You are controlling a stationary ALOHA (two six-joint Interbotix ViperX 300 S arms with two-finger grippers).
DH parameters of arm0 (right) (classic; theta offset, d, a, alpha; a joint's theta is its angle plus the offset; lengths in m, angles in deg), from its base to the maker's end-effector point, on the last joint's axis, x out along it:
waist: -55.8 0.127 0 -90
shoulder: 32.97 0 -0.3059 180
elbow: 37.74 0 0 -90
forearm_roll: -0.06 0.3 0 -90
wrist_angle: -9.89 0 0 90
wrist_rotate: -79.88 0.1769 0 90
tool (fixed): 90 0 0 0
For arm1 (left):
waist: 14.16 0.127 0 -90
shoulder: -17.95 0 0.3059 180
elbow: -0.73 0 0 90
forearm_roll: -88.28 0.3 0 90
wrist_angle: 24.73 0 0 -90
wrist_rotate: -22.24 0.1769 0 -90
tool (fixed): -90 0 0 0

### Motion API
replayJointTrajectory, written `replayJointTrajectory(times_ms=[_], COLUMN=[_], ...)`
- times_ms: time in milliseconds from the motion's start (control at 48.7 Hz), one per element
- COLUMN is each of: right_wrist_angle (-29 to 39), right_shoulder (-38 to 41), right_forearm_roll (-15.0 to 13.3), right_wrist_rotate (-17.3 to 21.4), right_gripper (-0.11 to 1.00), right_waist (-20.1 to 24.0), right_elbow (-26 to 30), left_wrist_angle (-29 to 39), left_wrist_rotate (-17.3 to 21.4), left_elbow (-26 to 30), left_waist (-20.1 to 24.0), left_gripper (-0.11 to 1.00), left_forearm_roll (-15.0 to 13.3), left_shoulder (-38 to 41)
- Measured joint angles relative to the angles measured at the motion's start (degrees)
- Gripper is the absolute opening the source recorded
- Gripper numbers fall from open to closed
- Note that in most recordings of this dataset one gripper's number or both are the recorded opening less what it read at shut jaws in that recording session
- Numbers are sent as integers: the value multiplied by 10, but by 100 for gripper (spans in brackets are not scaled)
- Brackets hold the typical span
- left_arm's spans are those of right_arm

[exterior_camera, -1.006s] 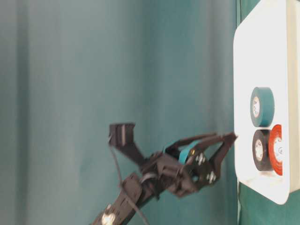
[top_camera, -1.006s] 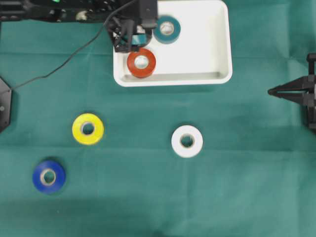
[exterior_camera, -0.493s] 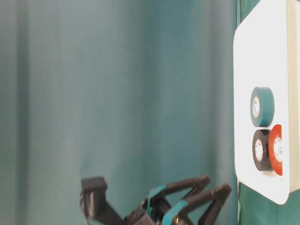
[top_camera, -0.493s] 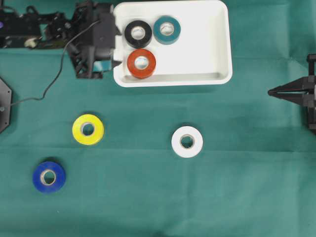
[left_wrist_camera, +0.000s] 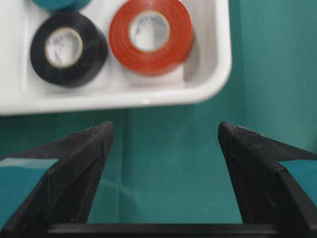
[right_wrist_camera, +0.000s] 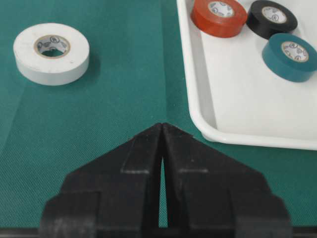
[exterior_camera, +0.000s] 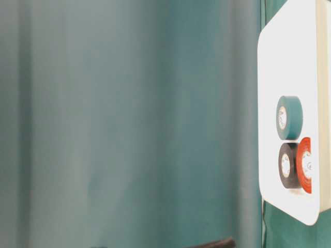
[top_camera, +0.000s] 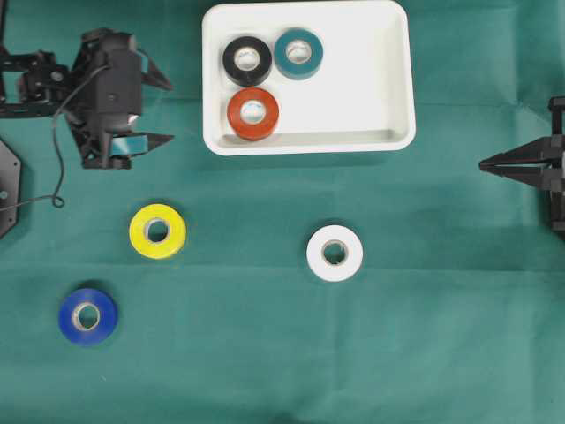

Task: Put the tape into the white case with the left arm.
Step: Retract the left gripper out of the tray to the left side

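Left of the white case my left claw hangs spread wide and empty over the green cloth; inside the case lie black tape, teal tape, red tape; my right claw is pinched closed, empty.

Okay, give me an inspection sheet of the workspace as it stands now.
Surface: green cloth.
Job's things: white case holds black roll, teal roll and red roll; yellow roll, white roll and blue roll lie on the cloth.
Clutter: nothing seen.
Grippers: left gripper open, empty, beside the case; right gripper shut, empty.
Cables: black cable by the left arm.
Surroundings: green backdrop.
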Motion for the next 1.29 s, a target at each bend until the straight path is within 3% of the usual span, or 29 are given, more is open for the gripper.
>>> replayJointTrajectory(times_ms=[616,800,1026,1293], right_wrist_angle=[0,0,0,0], right_shoulder=[0,1,0,0], right_forearm_roll=[0,0,0,0], right_wrist_rotate=[-1,0,-1,-1], right_gripper=[-9,-9,-9,-9], right_waist=[0,0,0,0], right_elbow=[0,0,0,0], left_wrist_angle=[2,17,40,47], left_wrist_rotate=[-28,-37,-91,-96], left_elbow=[-43,-62,-93,-123], left_waist=[-26,-58,-105,-149], left_gripper=[86,86,86,86], left_forearm_roll=[0,-1,-1,-1], left_shoulder=[-52,-90,-149,-214])
